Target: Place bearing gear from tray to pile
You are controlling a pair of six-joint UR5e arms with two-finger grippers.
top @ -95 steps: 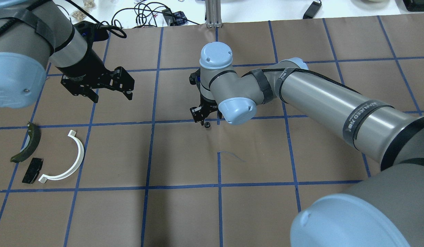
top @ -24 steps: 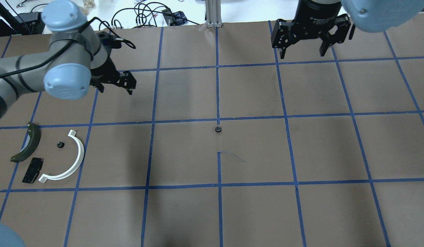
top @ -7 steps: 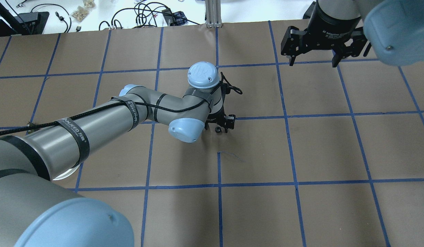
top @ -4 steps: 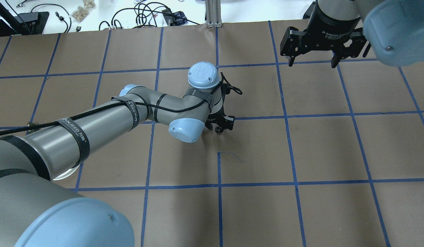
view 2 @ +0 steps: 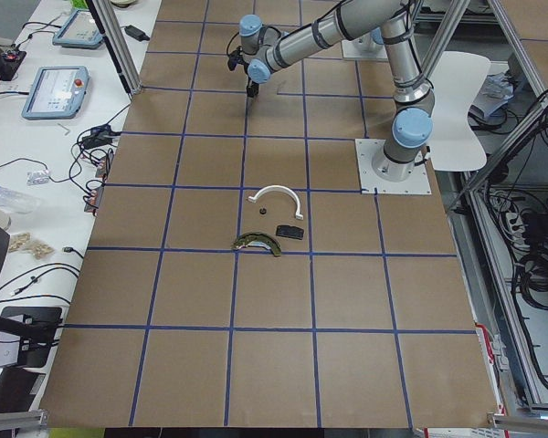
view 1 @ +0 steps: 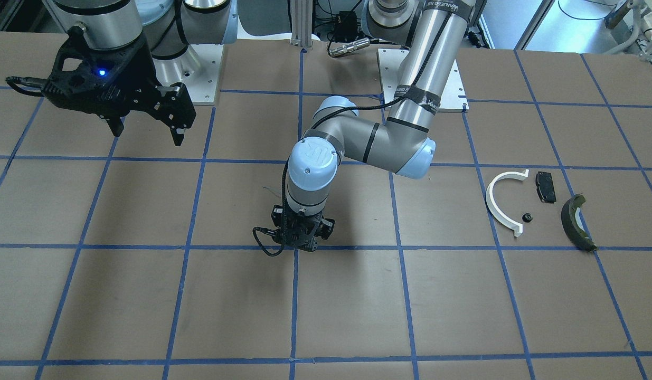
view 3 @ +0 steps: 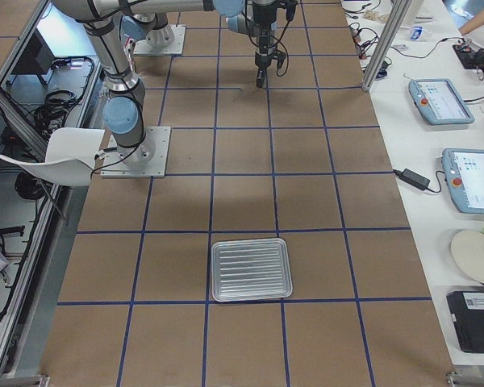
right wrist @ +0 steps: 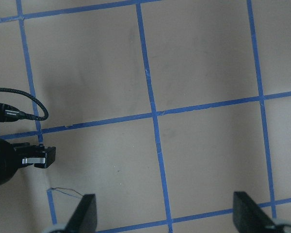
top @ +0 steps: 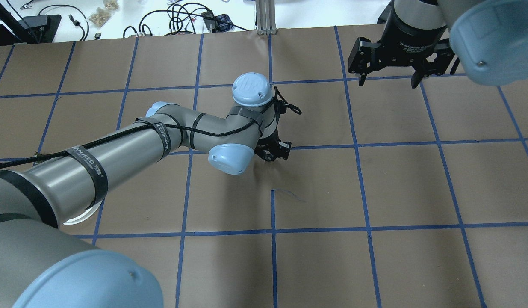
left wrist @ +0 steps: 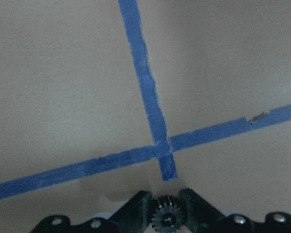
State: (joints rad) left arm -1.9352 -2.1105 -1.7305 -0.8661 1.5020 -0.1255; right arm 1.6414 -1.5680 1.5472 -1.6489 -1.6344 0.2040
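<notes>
Gripping stage: your left gripper [top: 272, 155] sits clamped on the bearing gear [left wrist: 167, 219], low over the table. Next, lift and carry it to the pile [view 1: 527, 217]. Right gripper [top: 387, 80] spread, idle.

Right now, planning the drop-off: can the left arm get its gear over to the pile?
Probably yes: the left gripper is shut on the gear, and nothing shows between it and the pile.

Brown table [top: 323, 265] w/ blue tape grid [top: 273, 256]; blk gear [left wrist: 166, 218]; wht arc [view 1: 490, 196], olive shoe [view 1: 567, 219], silver tray [view 3: 251, 268].
</notes>
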